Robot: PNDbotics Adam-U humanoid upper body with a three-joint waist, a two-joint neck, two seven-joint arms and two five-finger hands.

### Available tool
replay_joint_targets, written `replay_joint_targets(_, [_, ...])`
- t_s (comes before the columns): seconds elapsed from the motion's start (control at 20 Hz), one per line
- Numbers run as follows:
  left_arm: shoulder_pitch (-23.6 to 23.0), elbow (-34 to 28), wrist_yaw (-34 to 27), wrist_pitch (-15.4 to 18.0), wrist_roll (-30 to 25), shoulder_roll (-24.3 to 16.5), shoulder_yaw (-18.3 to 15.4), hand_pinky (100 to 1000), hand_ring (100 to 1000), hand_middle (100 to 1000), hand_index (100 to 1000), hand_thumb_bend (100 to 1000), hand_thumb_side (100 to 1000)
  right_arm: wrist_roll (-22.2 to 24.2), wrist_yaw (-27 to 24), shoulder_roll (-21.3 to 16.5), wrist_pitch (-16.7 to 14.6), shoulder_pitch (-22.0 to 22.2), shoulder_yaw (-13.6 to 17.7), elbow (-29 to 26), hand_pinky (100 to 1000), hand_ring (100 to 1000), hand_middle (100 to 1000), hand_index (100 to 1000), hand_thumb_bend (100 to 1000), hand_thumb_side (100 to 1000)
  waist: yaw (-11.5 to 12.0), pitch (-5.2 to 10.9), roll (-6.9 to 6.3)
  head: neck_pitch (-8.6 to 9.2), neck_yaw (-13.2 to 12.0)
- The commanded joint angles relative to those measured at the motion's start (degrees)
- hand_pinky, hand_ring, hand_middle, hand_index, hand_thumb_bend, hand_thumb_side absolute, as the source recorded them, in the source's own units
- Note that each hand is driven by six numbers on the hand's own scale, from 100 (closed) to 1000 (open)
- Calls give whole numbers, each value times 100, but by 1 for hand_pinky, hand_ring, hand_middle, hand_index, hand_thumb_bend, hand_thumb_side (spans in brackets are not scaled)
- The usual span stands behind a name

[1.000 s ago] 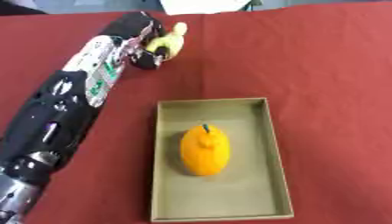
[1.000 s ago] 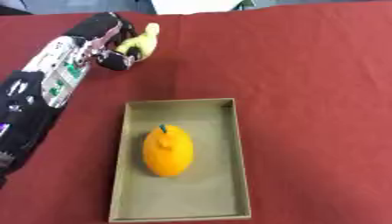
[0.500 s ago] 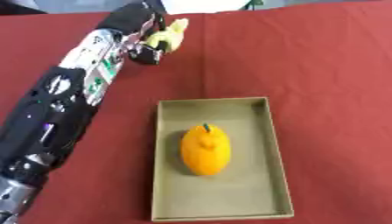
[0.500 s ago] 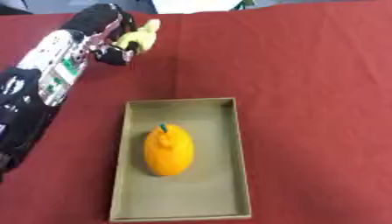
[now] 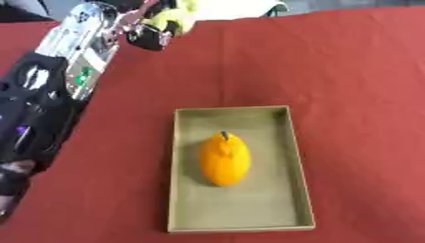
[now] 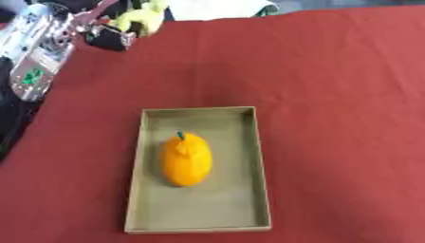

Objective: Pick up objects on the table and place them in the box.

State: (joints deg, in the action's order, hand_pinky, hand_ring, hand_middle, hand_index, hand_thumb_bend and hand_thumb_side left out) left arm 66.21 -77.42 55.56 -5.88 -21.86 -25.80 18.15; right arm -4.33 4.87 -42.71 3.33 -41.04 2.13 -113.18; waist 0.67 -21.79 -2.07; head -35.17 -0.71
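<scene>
A red table [image 5: 332, 71] fills the view from above. Near the centre, slightly toward 6 o'clock, sits an open tan box [image 5: 296, 161], long side running away from the robot. Inside it lies an orange fruit [image 5: 223, 159] with a small dark stem pointing to 12 o'clock; it rests in the middle of the box floor, leaving bare room at the near end.

The robot's left arm [image 5: 50, 95], black with silver parts, reaches in from 8 o'clock up to 11 o'clock. At its end the left hand [image 5: 149, 35] is curled round a yellow object [image 6: 141, 19], which shows only as a pale yellow shape at the far table edge, at about 11 o'clock from the box and well apart from it. The object is clear of the table. The right hand is not in view.

The step in hand looks like carrying the yellow object to the box. To do it well, keep it well clear of the cloth, swing toward 5 o'clock, cross above the box rim, and lower it over the bare floor near 6 o'clock, beside the fruit rather than on it, before releasing.
</scene>
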Motion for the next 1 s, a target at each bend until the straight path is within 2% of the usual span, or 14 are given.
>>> replay_joint_targets(0.05, [49, -438, -255, -62, -161, -256, 42, 361, 461, 401, 629, 100, 100, -28, -29, -193, 1, -43, 72, -17, 753, 724, 692, 867, 122, 947, 14, 175, 8, -62, 35])
replay_joint_targets(0.15, [-127, -1017, -739, -17, -206, -450, 168, 356, 458, 399, 628, 100, 100, -29, -30, -221, 3, -18, 69, -11, 753, 724, 693, 867, 122, 945, 86, 260, 4, -138, 85])
replay_joint_targets(0.35, [-414, -2072, -1532, -236, -363, -765, 328, 351, 455, 396, 625, 100, 100, -41, -33, -255, 3, 9, 72, -7, 753, 725, 695, 867, 125, 940, 156, 340, 8, -201, 130])
replay_joint_targets(0.65, [-622, -3505, -2018, -519, -680, -1015, 610, 357, 460, 400, 624, 100, 100, -73, -16, -287, 7, 52, 86, -13, 753, 724, 697, 867, 130, 940, 238, 387, 31, -288, 185])
replay_joint_targets(1.0, [-756, -3716, -2086, -467, -597, -913, 989, 358, 462, 405, 625, 100, 100, -103, 19, -280, 19, 106, 124, -20, 752, 723, 696, 866, 131, 946, 303, 335, 89, -361, 174])
